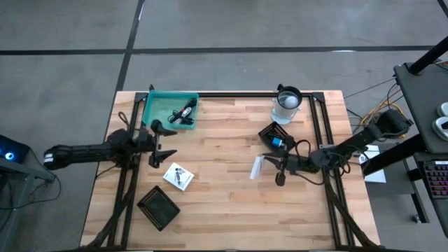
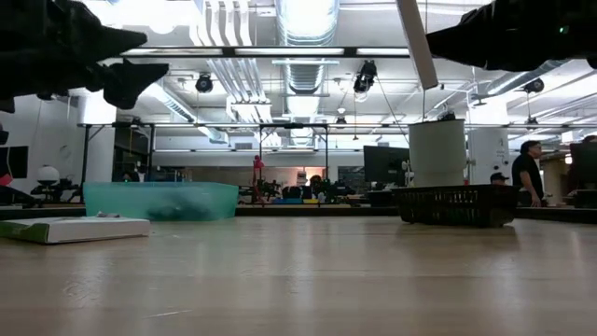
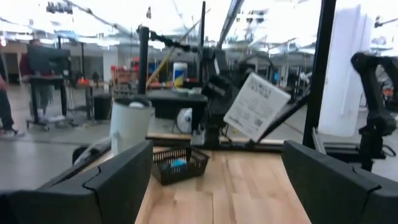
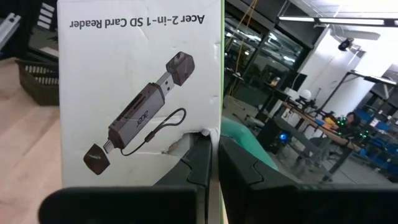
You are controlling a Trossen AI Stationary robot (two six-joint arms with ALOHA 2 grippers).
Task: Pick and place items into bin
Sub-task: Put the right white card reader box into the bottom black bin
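A teal bin (image 1: 171, 110) with dark cables in it stands at the table's far left; the low view shows it too (image 2: 159, 201). My left gripper (image 1: 162, 143) hovers open just in front of the bin, nothing between its fingers (image 3: 124, 180). A flat white printed packet (image 1: 178, 175) lies on the wood near it. Right of centre my right gripper (image 1: 266, 166) is shut on another white packet (image 4: 137, 93), printed with a card reader. The left wrist view shows that packet (image 3: 256, 107) held up in the air. My right gripper pinches the white packet between its two fingers (image 4: 199, 162) at one edge (image 4: 202, 134), close to a corner, where the card is notched. It comes in level from the table's right side. The packet stands on beyond the fingertips, tilted and lifted clear of the table (image 2: 417, 42).
A black mesh basket (image 1: 275, 136) holding a blue thing sits far right of centre, with a white cup and white ball (image 1: 287, 103) behind it. A black square tray (image 1: 159, 208) lies at the near left. Bare wood stretches between the two arms.
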